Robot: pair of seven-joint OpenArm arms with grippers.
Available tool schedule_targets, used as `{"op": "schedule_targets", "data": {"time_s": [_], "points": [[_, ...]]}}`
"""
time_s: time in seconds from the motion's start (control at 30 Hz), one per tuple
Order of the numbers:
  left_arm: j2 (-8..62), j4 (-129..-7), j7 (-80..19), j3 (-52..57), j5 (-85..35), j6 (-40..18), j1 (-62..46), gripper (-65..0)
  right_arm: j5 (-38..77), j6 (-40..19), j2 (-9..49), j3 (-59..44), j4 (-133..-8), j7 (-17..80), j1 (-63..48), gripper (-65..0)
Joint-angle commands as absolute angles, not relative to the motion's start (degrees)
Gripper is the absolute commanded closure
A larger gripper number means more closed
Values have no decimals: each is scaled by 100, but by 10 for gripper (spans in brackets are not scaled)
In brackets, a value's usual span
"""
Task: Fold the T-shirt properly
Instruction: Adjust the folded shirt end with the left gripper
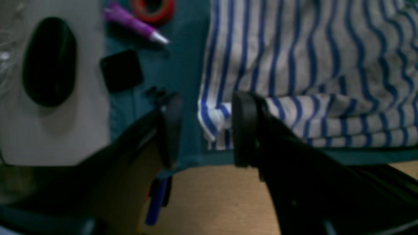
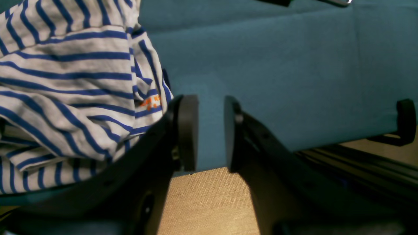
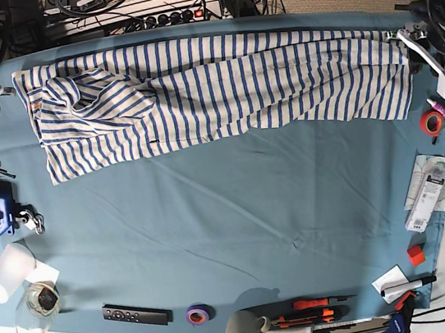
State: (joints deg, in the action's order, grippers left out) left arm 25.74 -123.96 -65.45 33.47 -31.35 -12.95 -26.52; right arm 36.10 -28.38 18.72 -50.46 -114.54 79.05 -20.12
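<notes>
The left end effector hangs released, pads apart, well above a corner of the T-shirt; that corner hem appears between the pads, nearer the right-hand pad in the left wrist view. The right end effector is likewise released, its pads apart over bare teal cloth, with the shirt's bunched end lying just beside its left-hand pad in the right wrist view.

Taking the teal cloth as landmark, the T-shirt lies in a long band along the cloth's far edge in the base view, its long axis running side to side from one arm to the other. It is white with thin blue stripes. The end by the right arm is bunched and creased into thicker folds, with a small orange mark showing; the end by the left arm lies flatter, its layers stacked at the hem.
</notes>
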Motion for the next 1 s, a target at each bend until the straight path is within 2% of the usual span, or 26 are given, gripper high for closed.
{"op": "schedule_targets", "data": {"time_s": [0.0, 0.3, 0.5, 0.6, 0.97], "points": [[2665, -12339, -6462, 3393, -3297, -1347, -2565, -261, 3664, -2845, 1984, -5085, -11546, 7791, -1999, -145], [2655, -10783, -6928, 3393, -4716, -2045, -1852, -261, 3813, -2821, 1984, -5085, -11546, 7771, -1999, -145], [2639, -10125, -6941, 3391, -4871, -2123, -1776, -261, 3813, -2810, 1984, -5085, -11546, 7771, -1999, -145], [2534, -9894, -6914, 3389, -4858, -2342, -1728, -260, 3815, -2808, 1984, -5085, -11546, 7769, -1999, -145], [2204, -9835, -7196, 3033, -4869, -2362, -1619, -260, 3815, -2808, 1984, -5085, -11546, 7756, -1999, -145]]}}
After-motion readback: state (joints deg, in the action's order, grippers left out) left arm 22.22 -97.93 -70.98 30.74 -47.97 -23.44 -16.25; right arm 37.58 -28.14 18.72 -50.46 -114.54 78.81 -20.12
